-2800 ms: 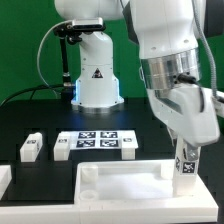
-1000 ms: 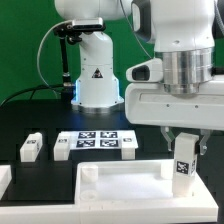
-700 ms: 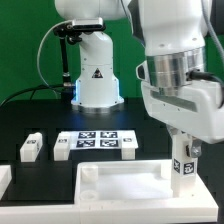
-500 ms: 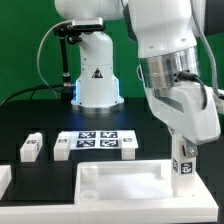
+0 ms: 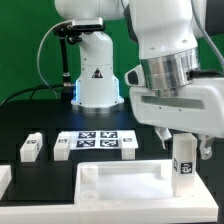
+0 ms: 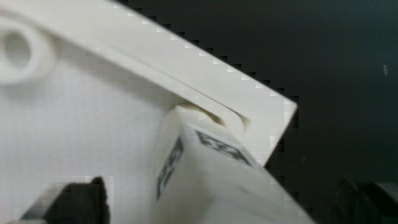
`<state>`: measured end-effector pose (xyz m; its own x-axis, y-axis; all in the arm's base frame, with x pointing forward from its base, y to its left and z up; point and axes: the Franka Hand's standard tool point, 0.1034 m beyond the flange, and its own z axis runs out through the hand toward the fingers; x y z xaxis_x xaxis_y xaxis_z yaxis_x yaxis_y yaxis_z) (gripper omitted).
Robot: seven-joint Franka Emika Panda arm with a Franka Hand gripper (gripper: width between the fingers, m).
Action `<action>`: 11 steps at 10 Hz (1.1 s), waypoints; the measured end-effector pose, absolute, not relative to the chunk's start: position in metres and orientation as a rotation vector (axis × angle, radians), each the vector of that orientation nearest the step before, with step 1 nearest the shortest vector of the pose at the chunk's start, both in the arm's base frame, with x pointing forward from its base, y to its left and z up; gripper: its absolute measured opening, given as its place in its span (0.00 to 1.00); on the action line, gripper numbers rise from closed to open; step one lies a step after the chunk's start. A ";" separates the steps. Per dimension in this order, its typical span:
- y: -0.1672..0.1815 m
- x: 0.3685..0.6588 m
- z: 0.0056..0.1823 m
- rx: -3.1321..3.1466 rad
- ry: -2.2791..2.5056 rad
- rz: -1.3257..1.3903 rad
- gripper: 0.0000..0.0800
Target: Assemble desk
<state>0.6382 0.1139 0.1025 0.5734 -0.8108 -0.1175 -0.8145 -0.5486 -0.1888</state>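
The desk's wide white top panel (image 5: pixel 115 188) lies flat at the front of the table. One short square leg post (image 5: pixel 183 162) with a tag stands upright in the panel's corner at the exterior view's right. My gripper (image 5: pixel 184 142) hangs straight over that post, open, with a finger on each side and neither one pressing it. In the wrist view the post (image 6: pixel 222 170) rises from the panel's corner (image 6: pixel 107 110), and a dark fingertip (image 6: pixel 75 200) stands apart beside it. Three more leg posts (image 5: pixel 31 147) (image 5: pixel 62 148) lie loose on the black mat.
The marker board (image 5: pixel 100 142) lies behind the panel, between the loose posts. The arm's white base (image 5: pixel 97 85) stands at the back. Another white part's edge (image 5: pixel 4 180) shows at the exterior view's far left.
The wrist has turned while holding the upright post; now the jaws have spread off it and the post stands on its own in the panel's corner.
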 end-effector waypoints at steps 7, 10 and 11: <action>0.103 0.649 0.100 -3.006 0.177 -0.222 0.81; 0.104 0.649 0.100 -2.984 0.318 -0.209 0.67; 0.104 0.649 0.100 -2.967 0.411 -0.202 0.44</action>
<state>0.6485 0.1043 0.1000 0.9537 -0.2785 0.1137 -0.2598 -0.9531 -0.1554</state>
